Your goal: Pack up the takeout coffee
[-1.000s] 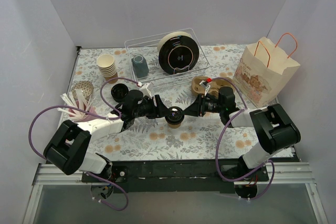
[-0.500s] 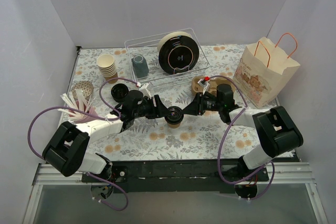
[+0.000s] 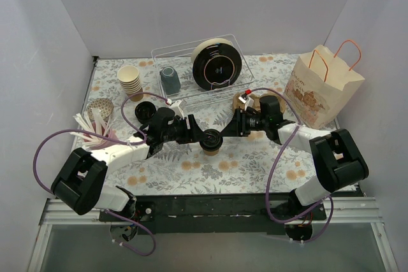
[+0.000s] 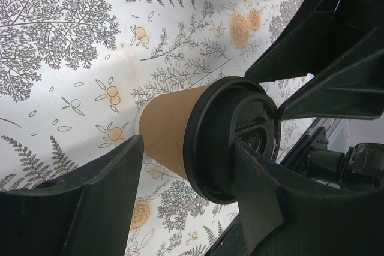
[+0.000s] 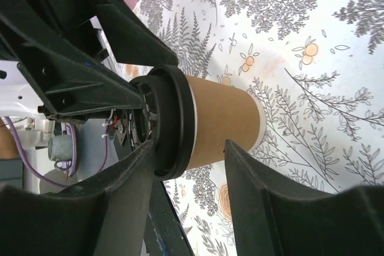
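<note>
Left end effector (image 4: 189,145): fingers spread, straddling the takeout coffee (image 3: 211,140), not clamped. Right end effector (image 5: 191,143): likewise spread, facing it from the opposite side. Takeout coffee upright, lidded, mid floral surface (image 3: 255,164); paper bag (image 3: 322,87) well apart, right.

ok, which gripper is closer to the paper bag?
Right. The right gripper is beside the takeout coffee, on its paper bag side; the left gripper is on the cup's opposite side, farther off.
</note>
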### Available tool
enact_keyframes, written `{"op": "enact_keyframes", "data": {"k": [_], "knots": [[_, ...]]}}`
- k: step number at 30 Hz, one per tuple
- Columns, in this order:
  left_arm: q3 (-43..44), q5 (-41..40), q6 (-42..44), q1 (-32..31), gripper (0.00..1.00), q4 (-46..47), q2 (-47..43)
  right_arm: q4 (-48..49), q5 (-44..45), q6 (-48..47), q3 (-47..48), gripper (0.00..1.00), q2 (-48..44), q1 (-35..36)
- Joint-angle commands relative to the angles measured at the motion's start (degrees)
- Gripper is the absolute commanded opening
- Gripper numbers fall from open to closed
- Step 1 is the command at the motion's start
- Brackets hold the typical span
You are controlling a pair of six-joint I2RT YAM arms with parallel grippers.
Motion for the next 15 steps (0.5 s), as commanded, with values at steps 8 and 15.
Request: {"op": "enact_keyframes", "data": {"k": [8, 15], "knots": [[0.7, 1.9, 3.2, -0.7, 0.59, -5.9, 1.3, -5.3, 1.6, -2.9, 4.8, 0.6, 0.8, -0.2], [1.6, 2.7, 2.9, -0.8, 0.61, -5.2, 1.2, -4.0, -0.3, -2.6, 4.5, 0.59, 2.3, 0.5]]}}
